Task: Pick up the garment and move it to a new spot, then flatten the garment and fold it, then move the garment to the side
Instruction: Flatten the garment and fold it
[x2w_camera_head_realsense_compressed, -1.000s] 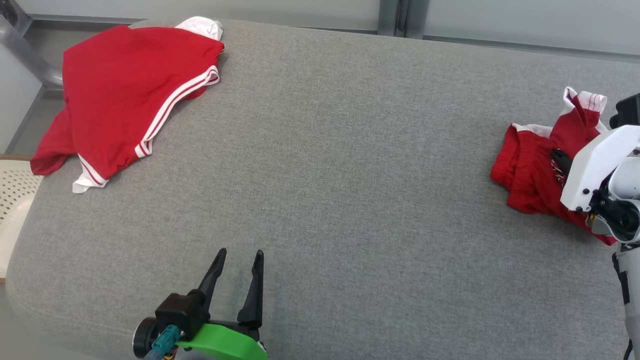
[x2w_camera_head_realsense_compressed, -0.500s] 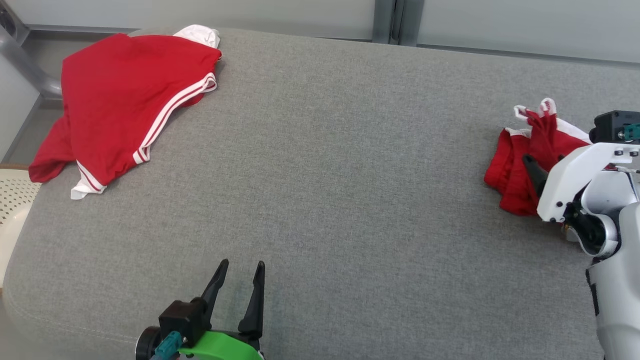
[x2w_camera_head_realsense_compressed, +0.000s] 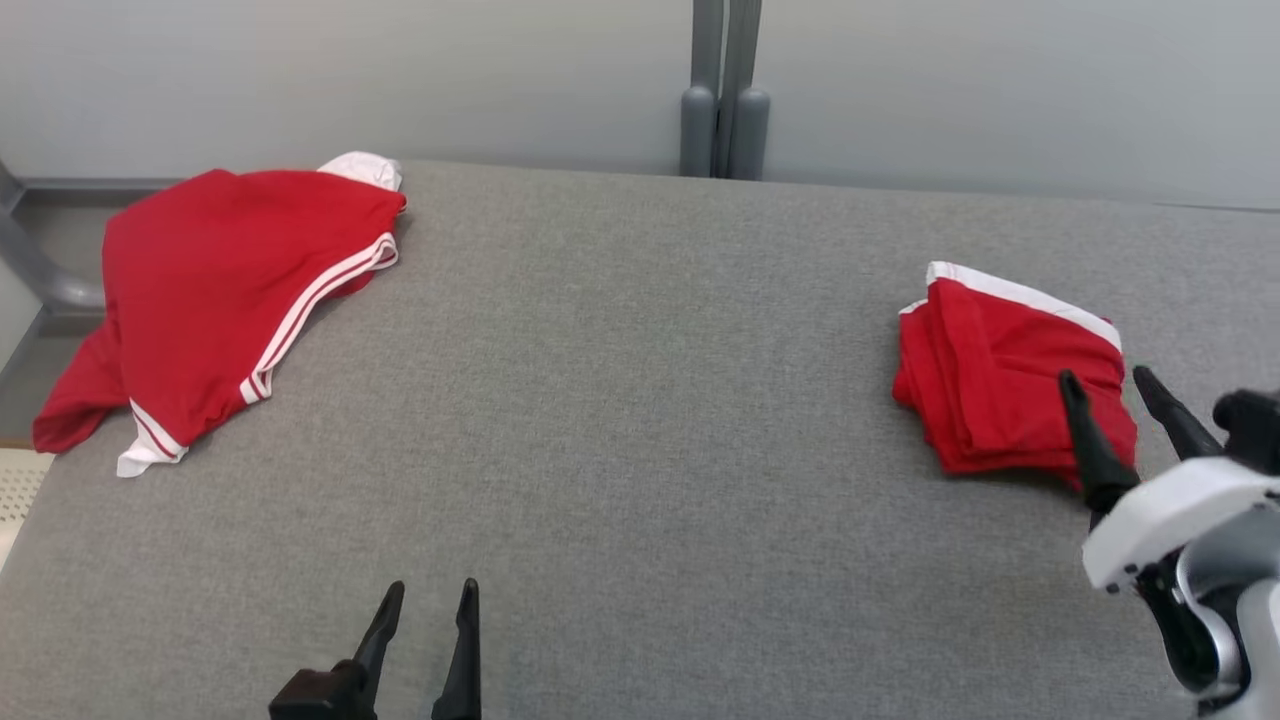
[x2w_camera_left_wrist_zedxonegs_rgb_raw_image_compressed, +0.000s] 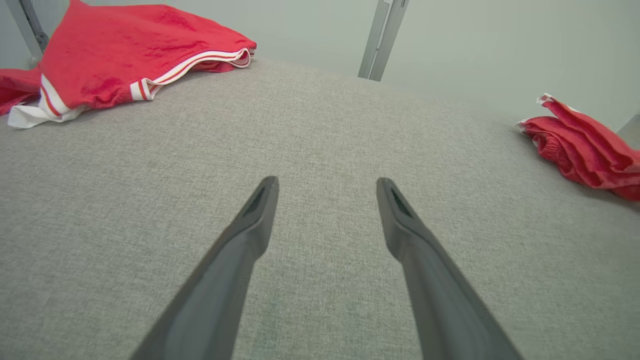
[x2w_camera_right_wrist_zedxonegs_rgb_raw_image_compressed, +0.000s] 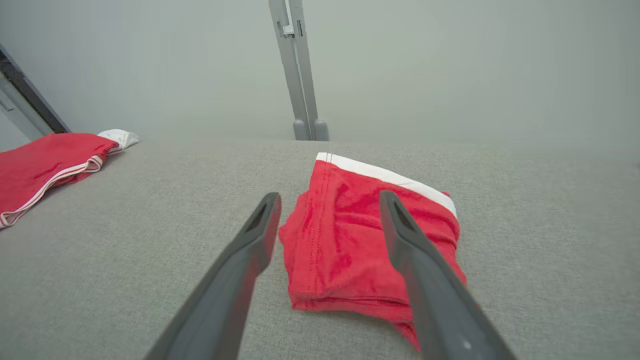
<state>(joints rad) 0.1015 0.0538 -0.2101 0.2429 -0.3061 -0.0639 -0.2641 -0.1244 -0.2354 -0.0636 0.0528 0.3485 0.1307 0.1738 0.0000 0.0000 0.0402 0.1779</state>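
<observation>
The garment (x2w_camera_head_realsense_compressed: 1000, 380) is a red piece with a white band, lying folded in a compact stack at the right of the grey padded table (x2w_camera_head_realsense_compressed: 640, 450). It is also in the right wrist view (x2w_camera_right_wrist_zedxonegs_rgb_raw_image_compressed: 350, 240) and at the right edge of the left wrist view (x2w_camera_left_wrist_zedxonegs_rgb_raw_image_compressed: 585, 150). My right gripper (x2w_camera_head_realsense_compressed: 1105, 375) stands open just in front of the garment's near right corner, holding nothing; in its own view (x2w_camera_right_wrist_zedxonegs_rgb_raw_image_compressed: 330, 196) the fingers straddle the stack from above. Over bare cloth at the front left, my left gripper (x2w_camera_head_realsense_compressed: 431, 587) (x2w_camera_left_wrist_zedxonegs_rgb_raw_image_compressed: 327, 180) is open and empty.
A second red garment with white stripes (x2w_camera_head_realsense_compressed: 220, 290) (x2w_camera_left_wrist_zedxonegs_rgb_raw_image_compressed: 125, 55) (x2w_camera_right_wrist_zedxonegs_rgb_raw_image_compressed: 45, 165) lies spread at the back left corner, hanging over the table's left edge. A grey post (x2w_camera_head_realsense_compressed: 722, 100) stands against the pale wall behind. A white perforated object (x2w_camera_head_realsense_compressed: 15, 480) sits left of the table.
My right gripper has opened, let go of the garment and drawn back toward me. The garment now lies flat and folded. The head camera has tilted up, shifting the whole picture.
</observation>
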